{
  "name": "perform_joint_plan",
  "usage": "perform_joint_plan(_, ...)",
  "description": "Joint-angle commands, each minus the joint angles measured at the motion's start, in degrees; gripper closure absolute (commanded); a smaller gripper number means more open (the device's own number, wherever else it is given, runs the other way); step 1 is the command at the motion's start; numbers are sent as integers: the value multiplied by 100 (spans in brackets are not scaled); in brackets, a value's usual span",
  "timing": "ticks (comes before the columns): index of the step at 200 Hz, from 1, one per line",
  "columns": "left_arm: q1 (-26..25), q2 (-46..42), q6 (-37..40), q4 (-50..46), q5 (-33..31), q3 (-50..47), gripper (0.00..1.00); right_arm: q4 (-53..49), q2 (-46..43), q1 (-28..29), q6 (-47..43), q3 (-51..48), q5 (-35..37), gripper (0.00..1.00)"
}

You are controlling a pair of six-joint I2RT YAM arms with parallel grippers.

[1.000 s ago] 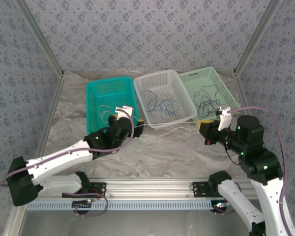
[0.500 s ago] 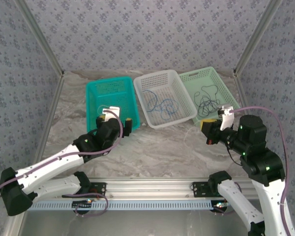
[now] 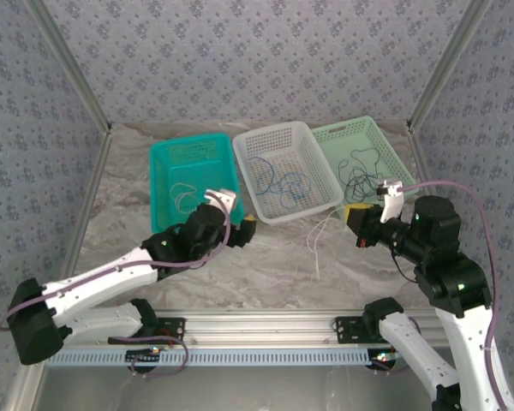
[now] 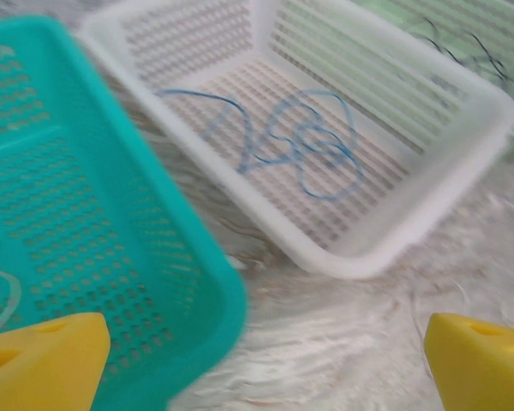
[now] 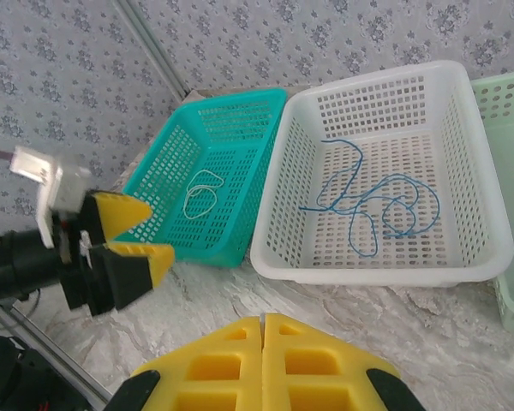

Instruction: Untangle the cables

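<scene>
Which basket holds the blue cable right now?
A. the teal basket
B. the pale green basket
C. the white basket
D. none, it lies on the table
C: the blue cable lies in loose loops on the floor of the white basket, the middle one.

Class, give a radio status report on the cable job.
Left gripper open, empty. Right gripper shut. Blue cable in white basket, black cable in green basket; pale cable hangs from right gripper over table. Nothing blocking.
</scene>
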Motion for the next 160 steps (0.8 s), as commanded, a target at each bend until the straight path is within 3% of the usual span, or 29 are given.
perform_joint_plan(1, -256, 366, 311, 385, 844, 25, 8, 163, 36, -42, 103, 18, -88, 100)
perform_joint_plan(75, -921, 1958, -645, 202, 1890, 729, 15, 185, -41, -55, 120, 82, 565, 100)
perform_joint_plan(160, -1112, 3281, -1274, -512, 2959, 1599, 24, 219, -90, -88, 200, 16, 1137, 100)
